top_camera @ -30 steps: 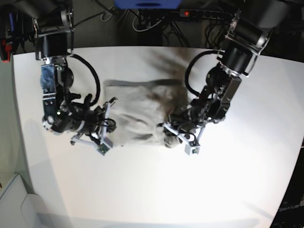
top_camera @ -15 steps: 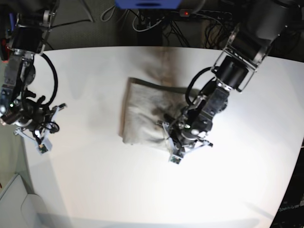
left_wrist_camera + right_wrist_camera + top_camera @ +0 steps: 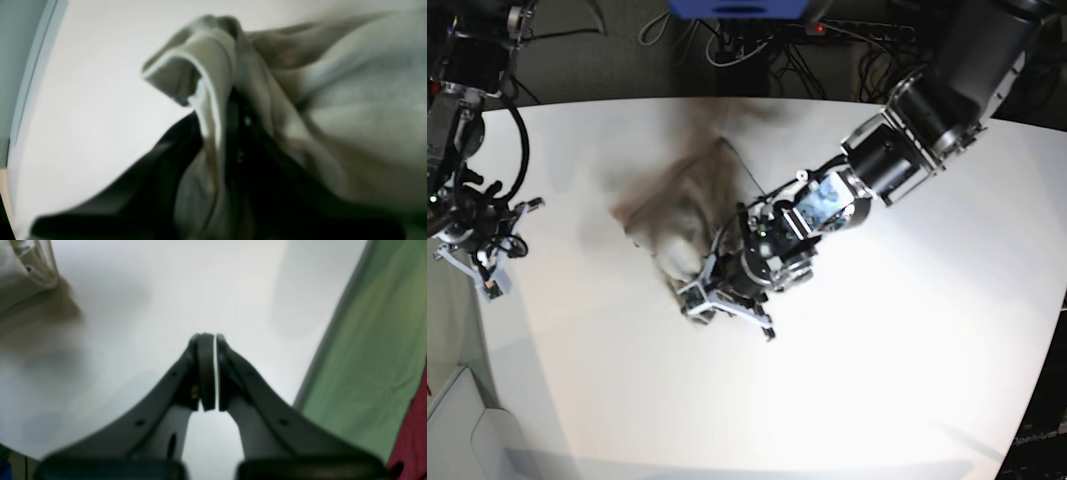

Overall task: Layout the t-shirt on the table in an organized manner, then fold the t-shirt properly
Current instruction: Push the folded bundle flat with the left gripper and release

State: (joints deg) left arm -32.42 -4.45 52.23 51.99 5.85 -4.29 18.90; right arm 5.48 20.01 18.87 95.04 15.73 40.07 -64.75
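The pale grey-beige t-shirt [image 3: 677, 215] lies bunched and motion-blurred on the white table [image 3: 877, 380], left of centre. My left gripper [image 3: 695, 295] has reached across from the right and is at the shirt's near edge. In the left wrist view, a folded hem of the t-shirt [image 3: 213, 83] is pinched between the dark fingers of the left gripper [image 3: 220, 133], which is shut on it. My right gripper [image 3: 485, 275] hovers at the table's left edge, well apart from the shirt. In the right wrist view, that gripper [image 3: 210, 340] is shut with nothing in it, and a corner of the t-shirt [image 3: 20, 276] shows at top left.
Cables and a power strip [image 3: 827, 28] run behind the table's far edge. Green ground [image 3: 383, 356] lies just past the table edge beside my right gripper. A white box [image 3: 457, 430] sits below the table's left corner.
My left arm swung left across the table, dragging the shirt with it and crumpling it. My right arm left the shirt, moved to the table's left edge and stayed there.
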